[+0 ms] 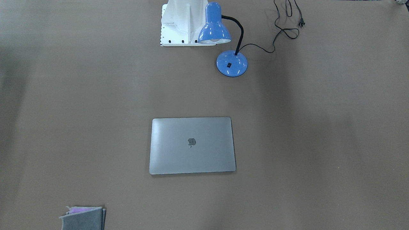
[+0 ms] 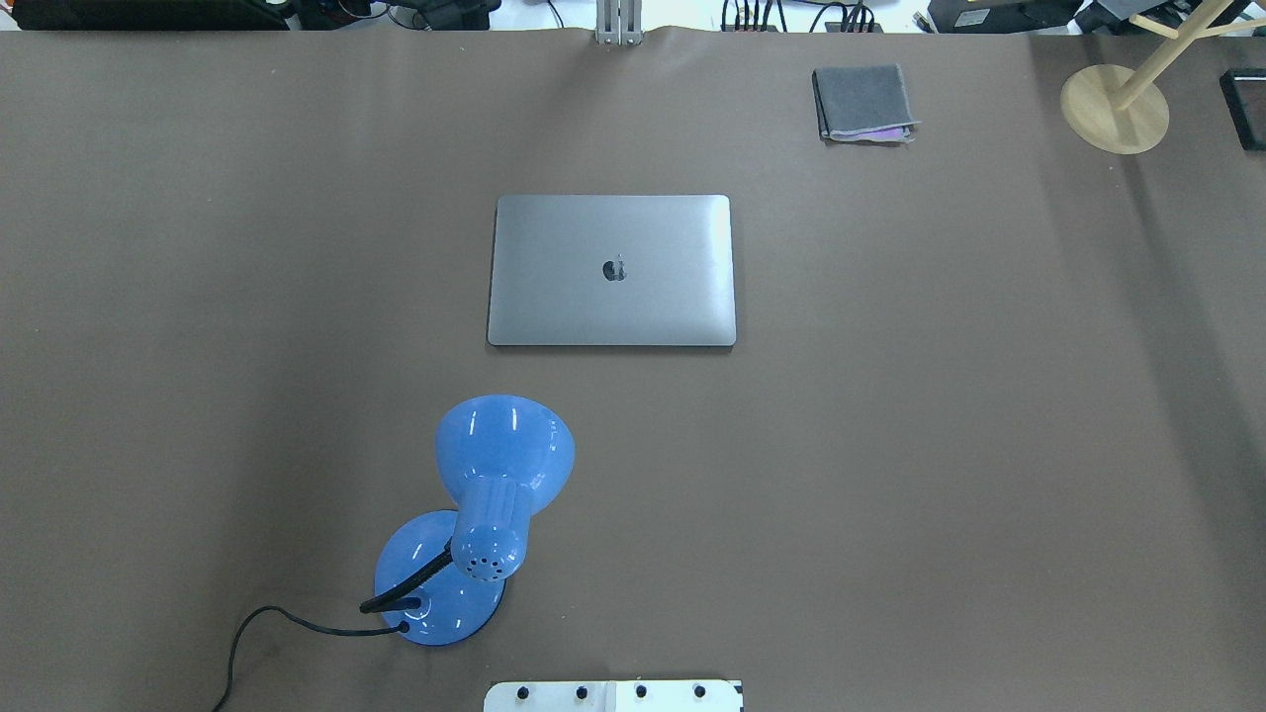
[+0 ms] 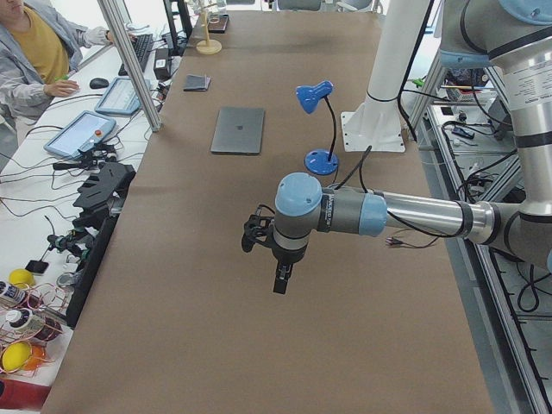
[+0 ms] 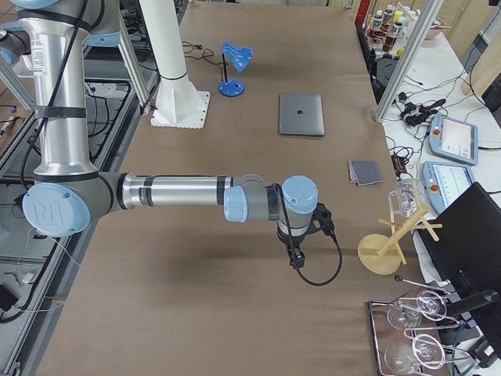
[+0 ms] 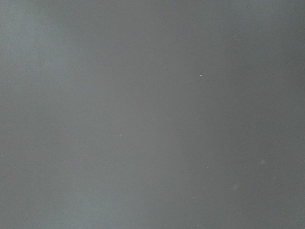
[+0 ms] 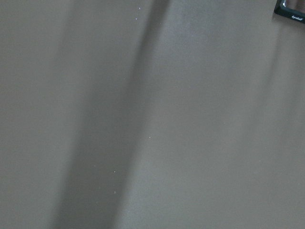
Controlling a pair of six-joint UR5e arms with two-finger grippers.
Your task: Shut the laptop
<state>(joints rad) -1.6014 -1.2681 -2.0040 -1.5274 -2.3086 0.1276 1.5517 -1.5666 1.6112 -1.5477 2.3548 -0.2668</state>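
Lying shut, laptop; side-view-only arms.

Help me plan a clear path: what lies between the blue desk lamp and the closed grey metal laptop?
Nothing: only bare brown table separates the blue desk lamp from the grey metal laptop in the overhead view.

I logged the laptop as plain space-grey, with a dark logo at mid-lid. The table was uniform matt brown. The lamp was glossy blue, its neck and cord black. The folded cloth was dark grey with a purple edge. Both the left arm and the right arm were silver with pale blue joint caps.
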